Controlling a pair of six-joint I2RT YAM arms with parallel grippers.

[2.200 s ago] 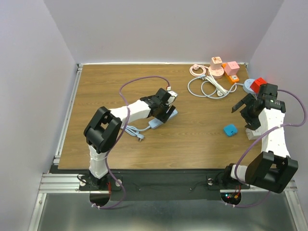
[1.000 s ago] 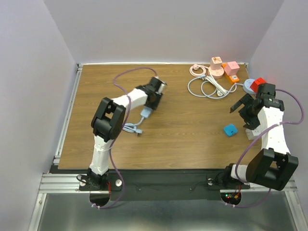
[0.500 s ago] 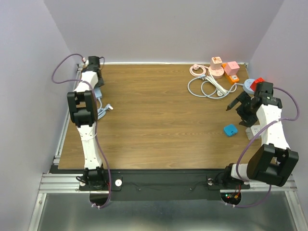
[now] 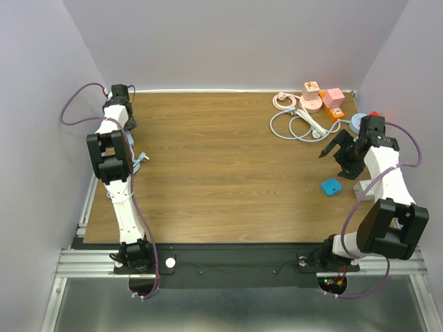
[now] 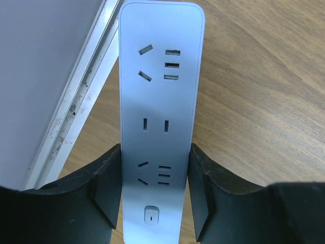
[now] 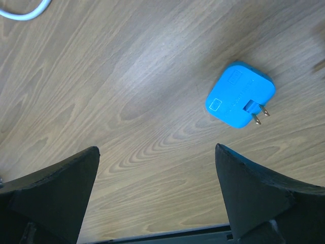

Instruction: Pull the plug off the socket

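The socket, a white power strip [image 5: 160, 112], lies lengthwise between the fingers of my left gripper [image 5: 155, 170], which is shut on its switch end. No plug sits in its outlets. In the top view my left gripper [image 4: 127, 124] is at the table's far left edge, and the strip's pale cable [image 4: 138, 160] trails beside the arm. The plug, a blue square adapter [image 6: 238, 101], lies alone on the wood with its prongs showing. In the top view the plug [image 4: 331, 186] is at the right. My right gripper [image 6: 156, 168] hangs open above bare wood, just left of the plug.
An aluminium rail [image 5: 76, 117] runs along the table's left edge beside the strip. At the back right are pink sockets [image 4: 313, 97], an orange strip [image 4: 332, 111], a coiled white cable [image 4: 297, 126] and a red block [image 4: 374, 114].
My left arm has swung the power strip from the table's middle to the far left edge. The right gripper drifted slightly left and stays open.
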